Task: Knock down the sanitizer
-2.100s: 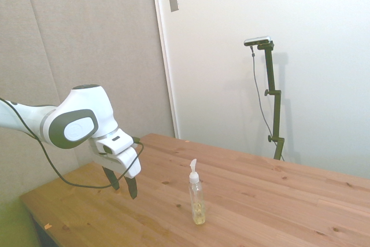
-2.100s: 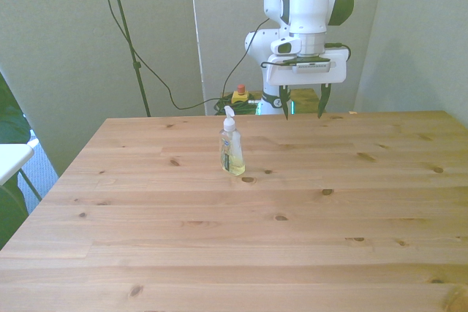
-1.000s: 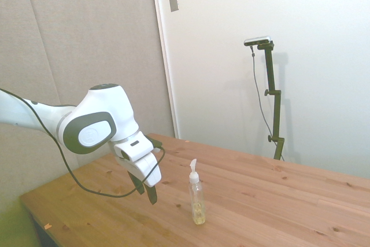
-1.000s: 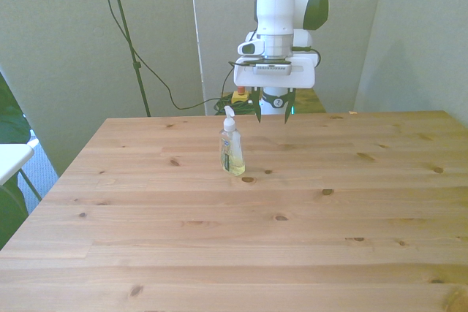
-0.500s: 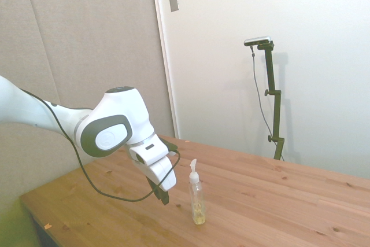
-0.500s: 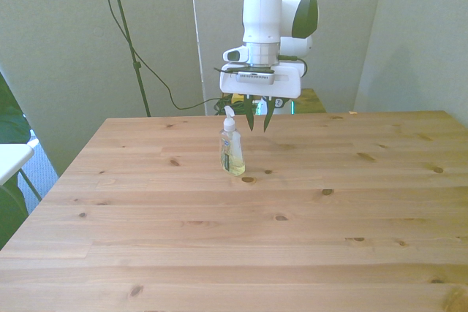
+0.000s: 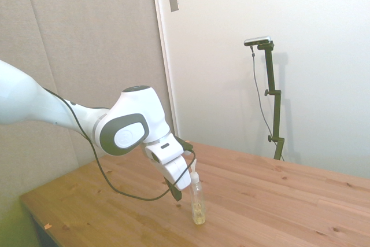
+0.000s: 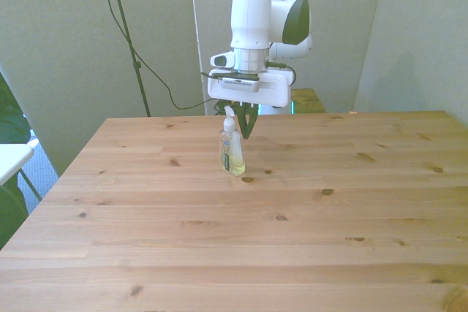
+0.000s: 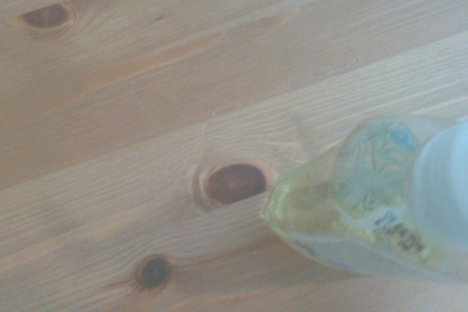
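The sanitizer (image 8: pixel 232 148) stands upright on the wooden table (image 8: pixel 307 239), a slim clear bottle with a white pump top and a little yellowish liquid at the bottom. My gripper (image 8: pixel 246 126) is shut with nothing in it. It hangs just behind the bottle's pump top, slightly toward the front view's right. In the side view the gripper (image 7: pixel 175 193) sits close beside the sanitizer (image 7: pixel 198 202) at neck height; I cannot tell whether they touch. The wrist view looks down on the sanitizer (image 9: pixel 365 202) from close by.
A black cable (image 7: pixel 130 194) loops down from the wrist to just above the table (image 7: pixel 289 206). Bare wood with dark knots (image 9: pixel 234 183) surrounds the bottle. A white object (image 8: pixel 10 158) lies off the table's edge at the front view's left.
The arm has swung toward the front view's left and forward, up to the bottle. Its fingers went from wide open to shut. The bottle has not moved.
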`<state>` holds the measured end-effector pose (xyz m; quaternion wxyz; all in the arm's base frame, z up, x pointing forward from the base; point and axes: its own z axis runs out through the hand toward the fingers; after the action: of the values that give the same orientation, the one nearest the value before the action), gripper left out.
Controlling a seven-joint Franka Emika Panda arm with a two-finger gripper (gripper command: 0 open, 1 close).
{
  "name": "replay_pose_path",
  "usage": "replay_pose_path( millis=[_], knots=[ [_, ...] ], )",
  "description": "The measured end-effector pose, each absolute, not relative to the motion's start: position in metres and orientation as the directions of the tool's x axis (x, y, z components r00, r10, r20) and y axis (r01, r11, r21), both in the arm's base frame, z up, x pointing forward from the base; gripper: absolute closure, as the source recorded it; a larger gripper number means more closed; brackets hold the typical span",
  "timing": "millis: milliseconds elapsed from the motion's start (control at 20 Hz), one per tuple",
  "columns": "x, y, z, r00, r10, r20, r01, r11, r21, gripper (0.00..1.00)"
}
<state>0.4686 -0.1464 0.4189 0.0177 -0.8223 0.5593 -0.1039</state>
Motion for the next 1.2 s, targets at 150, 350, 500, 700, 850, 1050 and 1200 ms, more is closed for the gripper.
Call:
replay_pose_path(
  millis=[150, 350, 500, 700, 850, 1050, 1200],
  knots=[
    [0.475, -0.162, 0.420, 0.328, -0.932, 0.151, -0.925, -0.350, -0.149, 1.00],
    [0.484, -0.189, 0.428, 0.281, -0.946, 0.161, -0.937, -0.307, -0.169, 1.00],
    [0.495, -0.211, 0.433, 0.240, -0.956, 0.171, -0.943, -0.271, -0.194, 1.00],
    [0.518, -0.231, 0.427, 0.201, -0.965, 0.167, -0.946, -0.235, -0.223, 1.00],
    [0.535, -0.239, 0.418, 0.189, -0.969, 0.162, -0.948, -0.223, -0.228, 1.00],
    [0.546, -0.251, 0.417, 0.173, -0.973, 0.155, -0.946, -0.208, -0.248, 1.00],
    [0.552, -0.258, 0.415, 0.161, -0.976, 0.144, -0.945, -0.195, -0.262, 1.00]
  ],
)
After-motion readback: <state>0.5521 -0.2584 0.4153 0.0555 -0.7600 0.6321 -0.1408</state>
